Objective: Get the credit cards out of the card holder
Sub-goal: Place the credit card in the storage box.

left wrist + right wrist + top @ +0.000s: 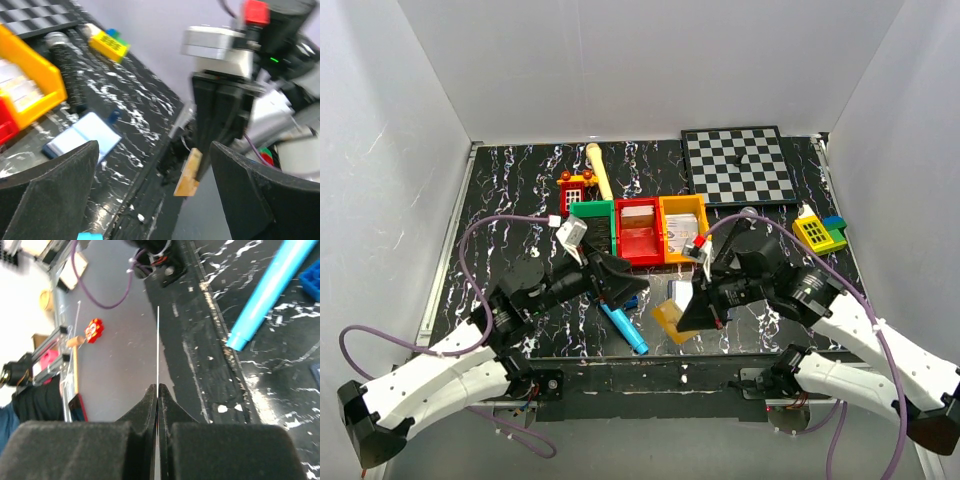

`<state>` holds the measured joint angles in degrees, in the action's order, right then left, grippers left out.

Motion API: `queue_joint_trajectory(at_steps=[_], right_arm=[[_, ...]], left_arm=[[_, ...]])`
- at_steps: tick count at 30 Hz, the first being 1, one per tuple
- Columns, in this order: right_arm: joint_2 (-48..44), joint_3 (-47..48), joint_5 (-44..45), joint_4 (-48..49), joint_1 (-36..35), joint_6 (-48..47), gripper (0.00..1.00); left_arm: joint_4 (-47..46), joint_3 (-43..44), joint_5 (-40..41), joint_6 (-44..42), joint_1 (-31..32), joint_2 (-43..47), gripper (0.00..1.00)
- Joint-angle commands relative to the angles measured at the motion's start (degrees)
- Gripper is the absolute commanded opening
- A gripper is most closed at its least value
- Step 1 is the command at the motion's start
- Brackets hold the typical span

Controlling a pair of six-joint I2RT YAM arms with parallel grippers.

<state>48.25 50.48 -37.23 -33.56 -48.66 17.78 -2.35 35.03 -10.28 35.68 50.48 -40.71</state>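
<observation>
Black marbled table | left claw apart | right claw clamped on yellow card | card holder lying open

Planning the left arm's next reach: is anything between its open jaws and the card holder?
Nothing visible. The navy folding card holder lies open on the black marbled table, ahead of the left gripper; the right gripper holds a tan card to the side.

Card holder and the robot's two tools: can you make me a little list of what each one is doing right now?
left tool: open, holding nothing
right tool: shut on a yellowish card
card holder: lying open on the table, light inside facing up
</observation>
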Motion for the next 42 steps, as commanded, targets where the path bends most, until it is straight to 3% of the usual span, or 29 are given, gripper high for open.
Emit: queue_joint_trajectory(at_steps=[1, 5, 11, 16, 18, 23, 25, 26, 28, 32, 36, 39, 42], right_arm=[[3.24, 3.74, -7.24, 5.53, -4.24, -1.51, 0.01], [6.94, 7.08, -6.80, 2.63, -6.35, -3.89, 0.01], [8.44, 9.20, -7.15, 2.54, -7.23, -4.51, 0.01], [9.23, 10.25, -7.15, 2.18, -7.41, -4.77, 0.01], [9.67, 10.60, -7.06, 2.10, -7.50, -4.95, 0.01], [10.64, 11.57, -7.24, 2.18, -7.85, -5.21, 0.01], [10.81, 12.01, -6.98, 2.18, -7.76, -5.30, 0.01], [10.73, 12.36, -6.02, 2.27, -7.85, -5.30, 0.06], [9.50, 12.10, -2.52, 3.85, -7.67, -3.47, 0.33], [2.48, 7.54, 10.22, 14.02, -7.50, 0.93, 0.50], [-0.35, 5.50, 18.66, 18.98, -7.15, 0.06, 0.52], [2.02, 10.68, 13.78, 13.10, -5.57, -1.44, 0.55], [3.95, 9.73, 10.44, 15.79, -4.86, 2.60, 0.56]], left_arm=[[-3.10, -0.83, -18.08, -3.69, -0.21, 1.86, 0.91], [-6.44, -2.16, -25.47, -2.99, -0.21, 1.60, 0.86], [-3.80, -1.36, -29.71, -4.39, -0.21, -2.27, 0.74], [-4.50, -1.71, -31.46, -4.66, -0.21, -2.88, 0.55], [-4.59, -1.54, -32.51, -4.74, -0.21, -3.32, 0.45], [-5.12, -1.63, -33.92, -4.83, -0.21, -3.85, 0.01], [-5.12, -1.71, -34.19, -4.74, -0.21, -4.03, 0.00], [-5.12, -1.89, -34.01, -4.83, -0.21, -3.85, 0.00], [-5.38, -2.76, -33.14, -4.74, -0.21, -2.89, 0.00], [-7.75, -7.50, -27.53, -4.74, -0.29, 1.76, 0.00], [-12.14, -12.96, -21.27, -2.47, -0.82, 7.21, 0.00], [-15.66, -14.89, -19.26, 0.78, -1.08, 9.06, 0.00], [-18.38, -16.74, -17.76, 2.72, -1.17, 9.94, 0.00]])
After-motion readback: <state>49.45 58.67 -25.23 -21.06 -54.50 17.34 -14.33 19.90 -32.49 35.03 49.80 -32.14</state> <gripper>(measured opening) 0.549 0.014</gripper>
